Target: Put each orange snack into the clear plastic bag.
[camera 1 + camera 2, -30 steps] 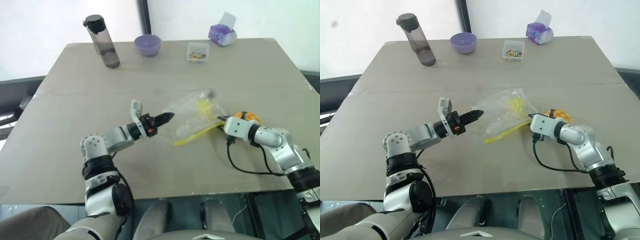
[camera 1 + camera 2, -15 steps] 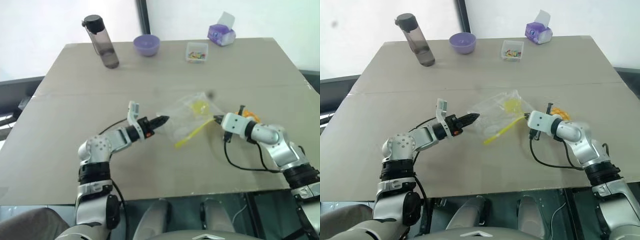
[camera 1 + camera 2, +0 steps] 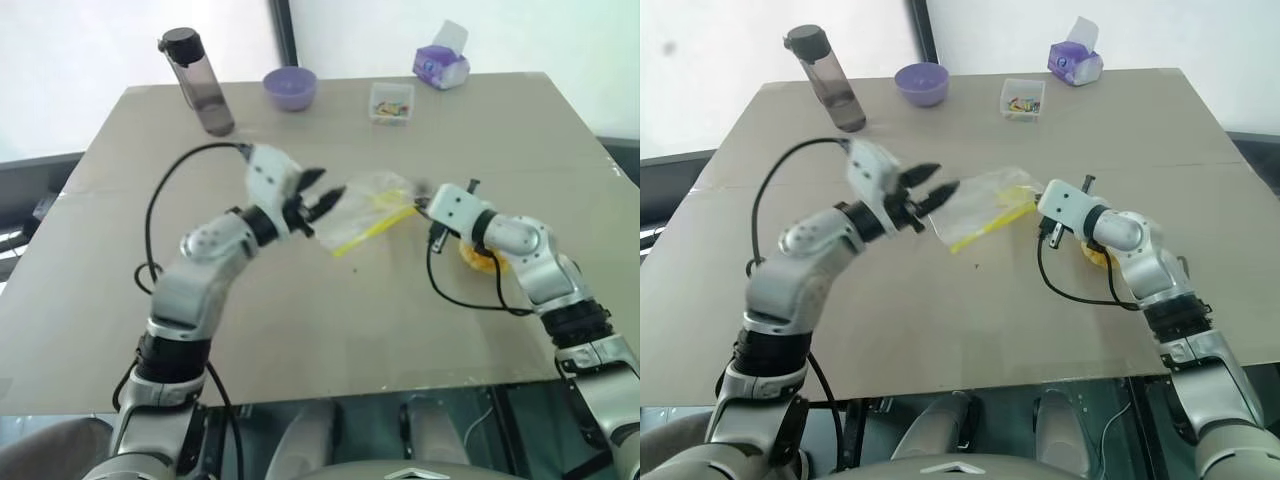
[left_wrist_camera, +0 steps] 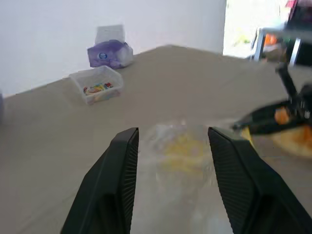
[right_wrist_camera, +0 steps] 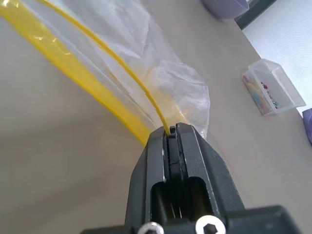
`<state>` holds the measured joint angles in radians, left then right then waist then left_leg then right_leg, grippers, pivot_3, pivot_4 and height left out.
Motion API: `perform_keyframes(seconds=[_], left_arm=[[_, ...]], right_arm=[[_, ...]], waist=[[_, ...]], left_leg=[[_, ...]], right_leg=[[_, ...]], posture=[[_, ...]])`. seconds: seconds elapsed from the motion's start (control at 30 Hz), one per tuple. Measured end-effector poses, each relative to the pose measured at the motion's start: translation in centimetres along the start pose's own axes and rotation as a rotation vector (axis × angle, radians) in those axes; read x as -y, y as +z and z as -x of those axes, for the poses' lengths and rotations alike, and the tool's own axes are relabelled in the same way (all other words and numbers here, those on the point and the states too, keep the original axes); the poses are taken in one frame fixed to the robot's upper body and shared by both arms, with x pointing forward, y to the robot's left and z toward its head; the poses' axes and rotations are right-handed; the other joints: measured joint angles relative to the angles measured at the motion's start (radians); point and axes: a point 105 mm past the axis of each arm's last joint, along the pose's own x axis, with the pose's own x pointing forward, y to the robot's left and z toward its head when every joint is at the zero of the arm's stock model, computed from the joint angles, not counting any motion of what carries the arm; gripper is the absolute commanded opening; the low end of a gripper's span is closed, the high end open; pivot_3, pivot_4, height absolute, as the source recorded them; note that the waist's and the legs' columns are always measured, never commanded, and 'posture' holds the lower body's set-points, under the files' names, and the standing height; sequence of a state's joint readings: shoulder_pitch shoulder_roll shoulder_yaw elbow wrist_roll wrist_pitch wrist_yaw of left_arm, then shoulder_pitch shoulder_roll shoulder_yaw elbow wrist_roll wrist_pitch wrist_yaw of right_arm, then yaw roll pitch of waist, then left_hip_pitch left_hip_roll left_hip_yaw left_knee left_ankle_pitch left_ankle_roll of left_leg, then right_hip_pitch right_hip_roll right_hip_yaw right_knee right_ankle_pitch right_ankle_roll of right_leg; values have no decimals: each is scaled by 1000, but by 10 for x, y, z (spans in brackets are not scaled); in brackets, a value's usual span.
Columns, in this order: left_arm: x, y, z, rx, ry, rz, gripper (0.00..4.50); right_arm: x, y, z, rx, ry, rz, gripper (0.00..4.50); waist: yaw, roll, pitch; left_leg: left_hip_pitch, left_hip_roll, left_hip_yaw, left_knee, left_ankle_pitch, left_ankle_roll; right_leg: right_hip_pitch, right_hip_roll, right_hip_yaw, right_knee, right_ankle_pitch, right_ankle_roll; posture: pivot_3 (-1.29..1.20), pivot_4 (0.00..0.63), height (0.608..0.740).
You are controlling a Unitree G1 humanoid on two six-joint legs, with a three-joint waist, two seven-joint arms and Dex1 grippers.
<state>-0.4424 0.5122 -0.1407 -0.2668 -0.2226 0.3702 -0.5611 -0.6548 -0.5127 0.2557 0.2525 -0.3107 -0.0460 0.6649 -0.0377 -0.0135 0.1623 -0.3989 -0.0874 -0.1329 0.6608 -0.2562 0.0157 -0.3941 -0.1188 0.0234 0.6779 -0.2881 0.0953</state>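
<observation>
The clear plastic bag [image 3: 368, 203] hangs a little above the table with its yellow strip along the lower edge. My right gripper [image 5: 173, 130] is shut on the strip end of the bag and shows in the head view as the right gripper [image 3: 422, 206]. At the bag's other end, my left gripper [image 3: 326, 192] is raised and open. The wrist view shows its fingers [image 4: 122, 165] apart, with the bag [image 4: 180, 156] between and just beyond them. I cannot tell if they touch it. One orange snack [image 3: 478, 258] lies on the table, partly hidden behind my right forearm.
A dark water bottle [image 3: 195, 80], a purple bowl [image 3: 290, 87], a small clear box of colourful bits [image 3: 392, 102] and a purple tissue pack [image 3: 443, 66] stand along the far edge of the table [image 3: 300, 320].
My left gripper rose, rolled over and went from shut to open. My right gripper moved up and left, lifting the bag off the table by its strip.
</observation>
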Motion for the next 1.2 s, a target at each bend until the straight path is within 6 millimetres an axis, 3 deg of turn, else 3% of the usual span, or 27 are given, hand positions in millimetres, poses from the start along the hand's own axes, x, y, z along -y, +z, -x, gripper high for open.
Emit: perform_keyframes(seconds=[0.2, 0.37, 0.53, 0.8, 1.07, 1.2], left_arm=[[15, -11, 4, -63, -19, -408, 2388], [22, -21, 14, -91, 53, -582, 2388], [30, -39, 21, -149, 42, -569, 2388], [18, -33, 14, -145, 97, -632, 2388], [10, -56, 13, -224, 109, -631, 2388], [10, -52, 5, -197, 110, -629, 2388]], right_arm=[[11, 6, -13, 0, -18, -2, 0], [12, 8, -19, 1, -16, -9, 0], [10, 6, -20, -3, -13, -15, 0], [9, 10, -23, 10, -12, -18, 0], [9, 11, -23, 12, -9, -17, 0], [8, 13, -24, 19, -9, -19, 0]], waist=[[-3, 0, 0], [-2, 0, 0], [-1, 1, 0], [-3, 1, 0], [-3, 1, 0], [-3, 1, 0]], left_leg=[[0, 0, 2, -4, 0, 0], [0, 1, 3, -8, 0, 0], [0, 1, 3, -7, 0, 0], [0, 1, 3, -7, 0, 0], [0, 1, 3, -7, 0, 0], [0, 1, 3, -7, 0, 0]], right_leg=[[-3, 0, 2, -1, 0, 0], [-4, 0, 3, -2, 0, 0], [-4, 0, 3, -2, 0, 0], [-4, 0, 3, -2, 0, 0], [-4, 0, 2, -1, 0, 0], [-4, 0, 3, -1, 0, 0]], posture=[[0, 150, 740], [0, 150, 740], [0, 150, 740], [0, 150, 740], [0, 150, 740], [0, 150, 740]])
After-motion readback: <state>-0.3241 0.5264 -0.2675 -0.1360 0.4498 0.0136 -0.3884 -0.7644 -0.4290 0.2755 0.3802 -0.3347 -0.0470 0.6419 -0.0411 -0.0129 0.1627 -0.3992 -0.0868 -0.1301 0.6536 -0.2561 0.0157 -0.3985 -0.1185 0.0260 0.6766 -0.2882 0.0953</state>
